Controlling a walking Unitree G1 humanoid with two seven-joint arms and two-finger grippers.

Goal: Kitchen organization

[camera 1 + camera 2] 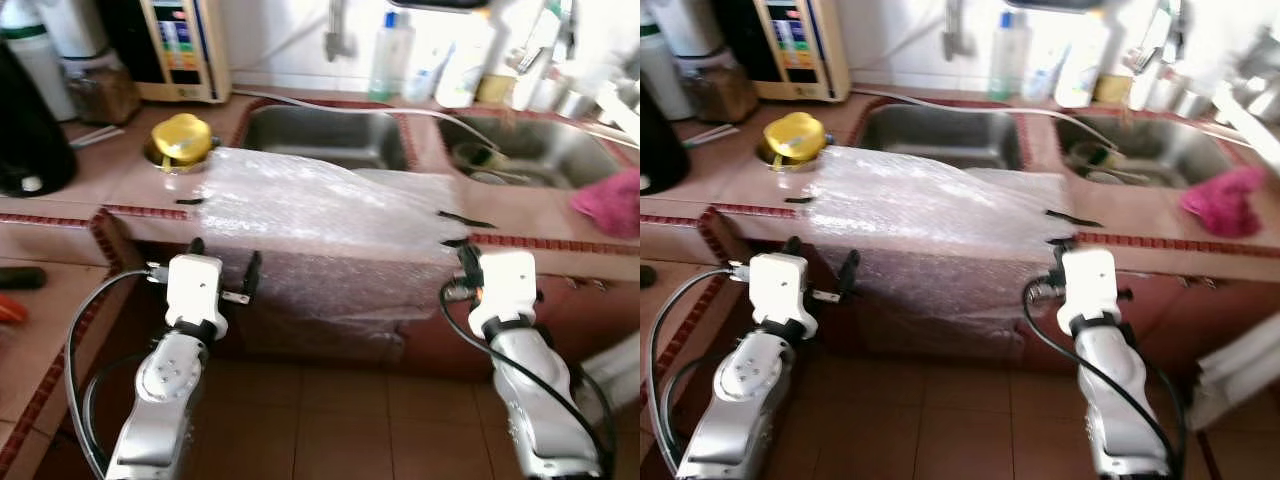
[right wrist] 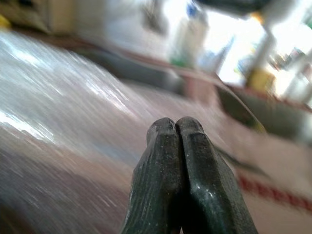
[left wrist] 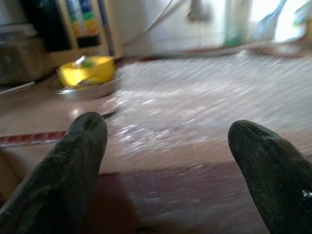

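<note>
From the head, one sheet of bubble wrap drapes over the tiled counter and hangs down its front edge, with two sinks behind it and one yellow bowl just beside its far left corner. The left gripper and right gripper sit low at the counter's front, one at each side of the hanging sheet. The left wrist view adds its two fingers spread wide, the wrap beyond them. The right wrist view shows fingers pressed together, holding nothing visible.
</note>
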